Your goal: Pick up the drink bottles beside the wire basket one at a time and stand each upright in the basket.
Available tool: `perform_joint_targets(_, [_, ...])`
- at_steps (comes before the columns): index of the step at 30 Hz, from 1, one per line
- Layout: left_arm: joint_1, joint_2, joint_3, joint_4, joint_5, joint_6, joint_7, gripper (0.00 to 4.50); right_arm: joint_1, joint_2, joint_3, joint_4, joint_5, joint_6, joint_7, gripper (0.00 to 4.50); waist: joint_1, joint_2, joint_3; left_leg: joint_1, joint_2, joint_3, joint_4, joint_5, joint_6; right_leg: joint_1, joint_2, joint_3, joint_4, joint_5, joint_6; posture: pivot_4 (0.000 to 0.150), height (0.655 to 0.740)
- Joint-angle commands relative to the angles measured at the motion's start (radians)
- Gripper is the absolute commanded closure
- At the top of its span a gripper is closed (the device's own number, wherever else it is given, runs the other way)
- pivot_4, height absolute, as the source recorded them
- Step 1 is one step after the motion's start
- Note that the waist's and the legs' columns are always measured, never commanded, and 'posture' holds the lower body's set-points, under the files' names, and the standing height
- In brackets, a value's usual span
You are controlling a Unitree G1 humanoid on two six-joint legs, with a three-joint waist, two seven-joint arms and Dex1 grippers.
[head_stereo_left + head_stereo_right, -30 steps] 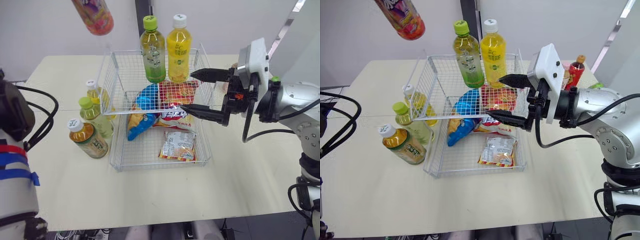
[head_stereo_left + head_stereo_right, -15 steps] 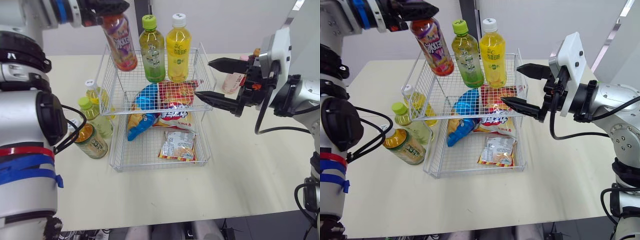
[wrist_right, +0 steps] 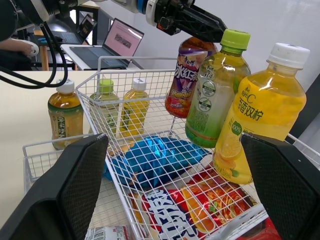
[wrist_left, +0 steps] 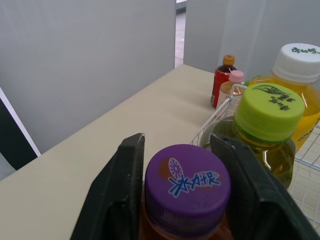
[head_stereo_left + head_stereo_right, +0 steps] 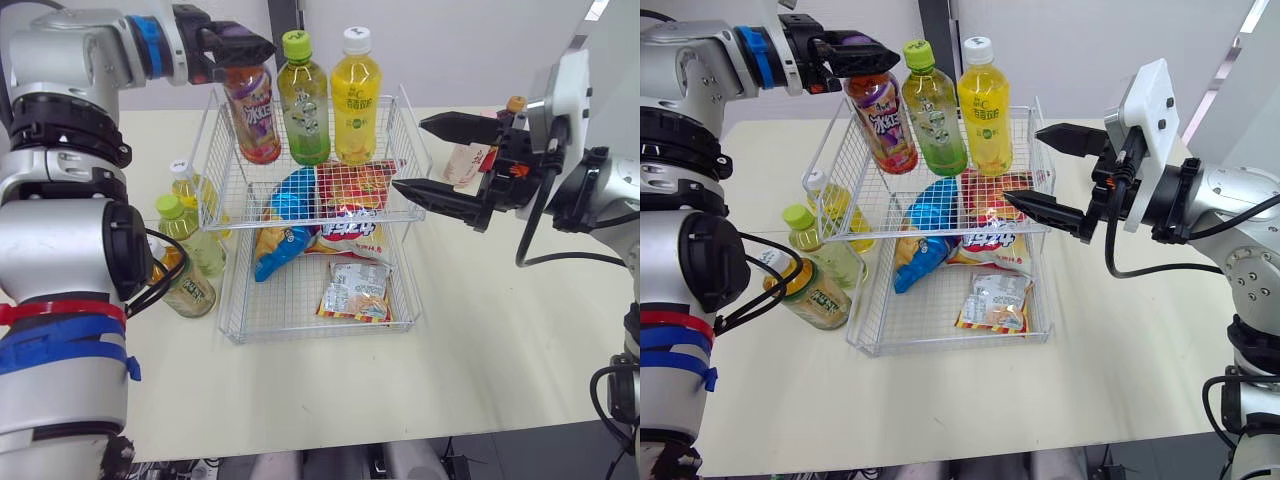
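Left gripper (image 5: 240, 50) clamps the purple-capped bottle (image 5: 256, 118) by its cap. The bottle occupies the wire basket (image 5: 228, 180) rear-left corner, just beside the green-capped bottle (image 5: 304, 100), long axis near-vertical, cap up. Right gripper (image 5: 407, 154) spread wide, beside the right rim.

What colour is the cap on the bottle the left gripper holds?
Purple cap, clearest in the left wrist view.

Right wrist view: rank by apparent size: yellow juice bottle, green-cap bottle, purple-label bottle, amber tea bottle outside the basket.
1. yellow juice bottle, nearest the camera, so nearness inflates it
2. green-cap bottle
3. purple-label bottle, partly hidden
4. amber tea bottle, farthest; close to 3
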Motion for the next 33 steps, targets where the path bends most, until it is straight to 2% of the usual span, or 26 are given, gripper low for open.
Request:
perform_joint_targets(1, [-0.021, 0.019, 0.021, -0.062, -0.015, 0.006, -0.028, 0.92, -0.012, -0.02, -0.033, -0.019, 0.01, -0.006, -0.001, 0.0, 0.0, 0.0, 0.0, 0.0, 0.0, 0.0, 0.0, 0.0, 0.0, 0.0, 0.0, 0.0, 0.0, 0.0, 0.0, 0.15, 0.74])
perform_joint_targets(4, [-0.032, 0.04, 0.028, -0.078, -0.017, 0.02, -0.036, 0.03, -0.013, -0.022, -0.032, -0.017, 0.012, -0.007, -0.002, 0.0, 0.0, 0.0, 0.0, 0.0, 0.0, 0.0, 0.0, 0.0, 0.0, 0.0, 0.0, 0.0, 0.0, 0.0, 0.0, 0.15, 0.74])
perform_joint_targets(12, [-0.021, 0.187, 0.08, -0.223, -0.046, 0.114, -0.046, 0.03, -0.018, -0.014, -0.018, 0.004, -0.005, -0.034, 0.013, 0.0, -0.004, 0.0, 0.0, 0.0, 0.001, 0.0, 0.0, 0.0, 0.0, 0.0, 0.001, 0.0, 0.0, 0.0, 0.0, 0.15, 0.74])
perform_joint_targets(19, [0.156, 0.351, 0.141, -0.494, -0.112, 0.275, -0.065, 0.03, -0.041, -0.002, 0.015, 0.049, -0.039, -0.078, 0.051, 0.0, -0.003, 0.001, 0.0, 0.001, 0.001, 0.0, 0.001, 0.0, 0.0, 0.001, 0.001, 0.001, 0.001, 0.0, 0.0, 0.15, 0.74])
perform_joint_targets(21, [0.256, 0.417, 0.185, -0.597, -0.158, 0.327, -0.094, 0.03, -0.043, -0.002, 0.021, 0.058, -0.048, -0.086, 0.065, 0.0, -0.003, 0.001, 0.0, 0.001, 0.002, 0.0, 0.001, 0.0, 0.0, 0.001, 0.001, 0.001, 0.001, 0.0, 0.0, 0.15, 0.74])
perform_joint_targets(26, [0.648, 0.566, 0.379, -0.84, -0.238, 0.44, -0.108, 0.03, -0.032, -0.009, 0.031, 0.067, -0.038, -0.103, 0.13, 0.0, -0.009, 0.001, -0.001, 0.002, 0.002, 0.0, -0.001, 0.0, 0.0, 0.0, 0.001, 0.002, 0.0, 0.0, 0.0, 0.15, 0.74])
perform_joint_targets(29, [0.891, 0.564, 0.551, -0.979, -0.274, 0.511, -0.097, 0.03, -0.031, -0.01, 0.043, 0.068, -0.015, -0.106, 0.192, 0.0, -0.005, 0.001, -0.001, 0.002, 0.003, 0.0, 0.0, 0.0, 0.0, 0.001, 0.001, 0.0, 0.001, 0.0, -0.001, 0.15, 0.74])
perform_joint_targets(33, [1.201, 0.506, 0.812, -1.148, -0.295, 0.571, -0.104, 0.03, -0.05, -0.002, 0.072, 0.081, 0.012, -0.109, 0.291, 0.0, 0.0, 0.001, -0.001, 0.003, 0.003, 0.0, 0.0, 0.0, 0.0, 0.003, 0.001, 0.001, 0.0, 0.0, -0.001, 0.15, 0.74])
